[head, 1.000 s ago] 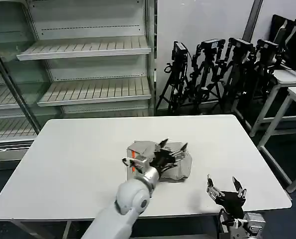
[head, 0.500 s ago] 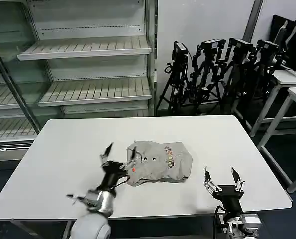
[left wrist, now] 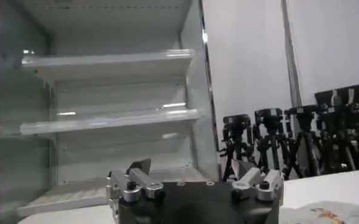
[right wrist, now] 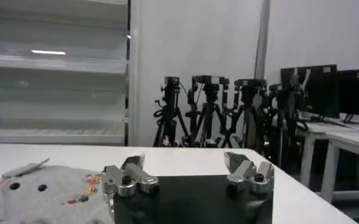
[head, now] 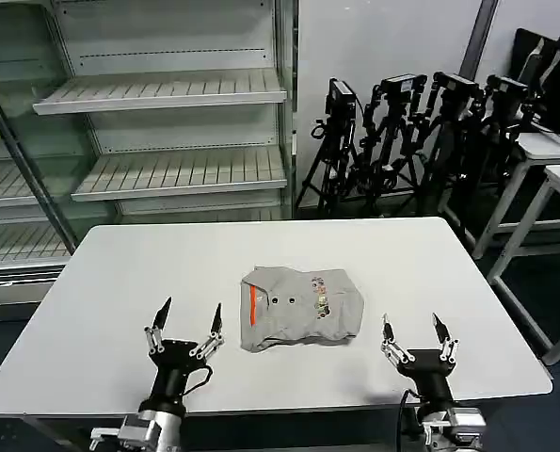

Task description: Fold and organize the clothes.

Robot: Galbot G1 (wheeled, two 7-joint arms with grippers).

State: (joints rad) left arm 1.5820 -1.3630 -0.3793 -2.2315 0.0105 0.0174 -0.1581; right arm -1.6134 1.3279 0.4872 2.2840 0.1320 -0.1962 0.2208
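The clothes are one light grey T-shirt (head: 301, 307), folded into a compact bundle in the middle of the white table (head: 129, 282), its small multicoloured print and orange neck label facing up. It also shows low in the right wrist view (right wrist: 42, 195) and at the edge of the left wrist view (left wrist: 337, 213). My left gripper (head: 186, 323) stands open near the table's front edge, left of the shirt, fingers pointing forward, holding nothing. My right gripper (head: 410, 336) stands open at the front right, also apart from the shirt. Both sets of jaws (left wrist: 191, 173) (right wrist: 185, 165) are spread wide.
An empty metal shelf unit (head: 167, 141) stands behind the table on the left. Several black camera tripods (head: 411, 132) line the wall at the back right. White desks (head: 552, 169) stand to the right of the table.
My left arm has pulled back from the shirt toward the table's front edge and now points forward, open. The shirt stays folded where it was. The right gripper has barely moved.
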